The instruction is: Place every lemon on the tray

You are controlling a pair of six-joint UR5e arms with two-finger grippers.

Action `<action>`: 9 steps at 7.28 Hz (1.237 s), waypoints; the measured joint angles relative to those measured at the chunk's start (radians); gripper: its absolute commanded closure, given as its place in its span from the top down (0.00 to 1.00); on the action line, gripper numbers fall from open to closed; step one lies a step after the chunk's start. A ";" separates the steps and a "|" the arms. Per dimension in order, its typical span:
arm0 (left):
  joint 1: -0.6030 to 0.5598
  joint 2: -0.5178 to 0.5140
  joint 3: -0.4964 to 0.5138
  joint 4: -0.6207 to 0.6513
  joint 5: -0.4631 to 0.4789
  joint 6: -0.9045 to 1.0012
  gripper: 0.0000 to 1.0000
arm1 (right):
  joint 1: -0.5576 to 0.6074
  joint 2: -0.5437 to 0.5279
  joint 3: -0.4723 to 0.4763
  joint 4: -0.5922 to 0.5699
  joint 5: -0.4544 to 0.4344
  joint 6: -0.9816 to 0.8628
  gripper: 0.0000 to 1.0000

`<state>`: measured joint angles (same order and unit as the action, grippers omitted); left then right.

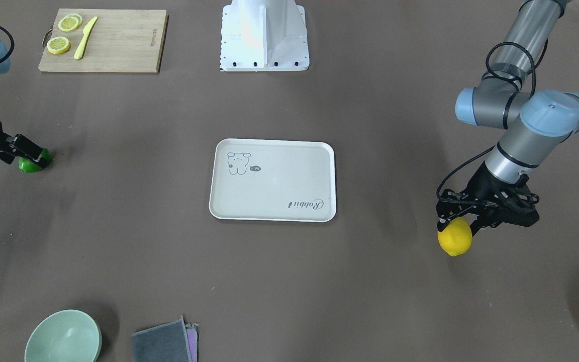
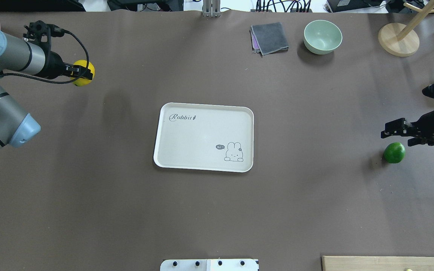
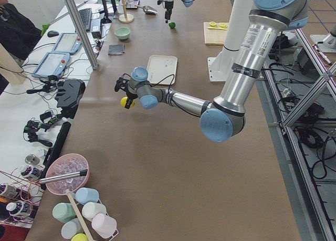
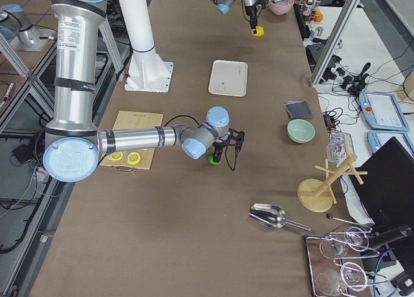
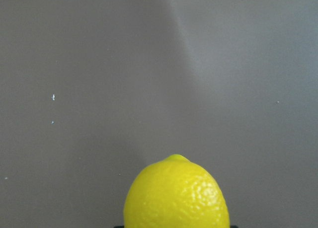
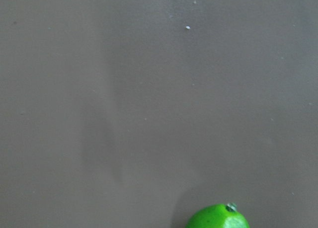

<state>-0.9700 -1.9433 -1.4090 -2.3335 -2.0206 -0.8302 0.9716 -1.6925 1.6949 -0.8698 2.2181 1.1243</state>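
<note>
Evidently the left gripper [image 1: 459,222] has its jaws clamped on the yellow lemon [image 1: 454,238]; the right gripper [image 2: 399,136], jaws seemingly apart, hangs over the green lemon [image 2: 394,152].

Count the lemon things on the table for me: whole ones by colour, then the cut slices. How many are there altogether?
yellow lemon: 1
green lemon: 1
lemon slices: 2
Total: 4
</note>
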 measured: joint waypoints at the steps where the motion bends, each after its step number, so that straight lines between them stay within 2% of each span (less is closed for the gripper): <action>1: -0.008 -0.001 -0.001 0.000 -0.013 0.000 0.00 | -0.004 -0.026 0.012 0.000 -0.005 0.002 1.00; 5: -0.017 -0.008 -0.020 0.020 -0.027 -0.001 0.00 | -0.087 -0.046 0.015 -0.005 -0.104 0.006 1.00; 7: -0.036 -0.047 -0.062 0.108 -0.059 -0.005 0.00 | -0.104 -0.042 0.005 -0.006 -0.117 0.006 0.82; 8: -0.038 -0.067 -0.077 0.139 -0.067 -0.013 0.00 | -0.109 -0.041 0.003 -0.006 -0.121 0.006 0.64; 9: -0.032 -0.081 -0.083 0.148 -0.069 -0.040 0.00 | -0.112 -0.041 0.003 -0.006 -0.124 0.006 0.24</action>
<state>-1.0020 -2.0242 -1.4916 -2.1853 -2.0897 -0.8707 0.8599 -1.7335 1.6975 -0.8756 2.0944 1.1305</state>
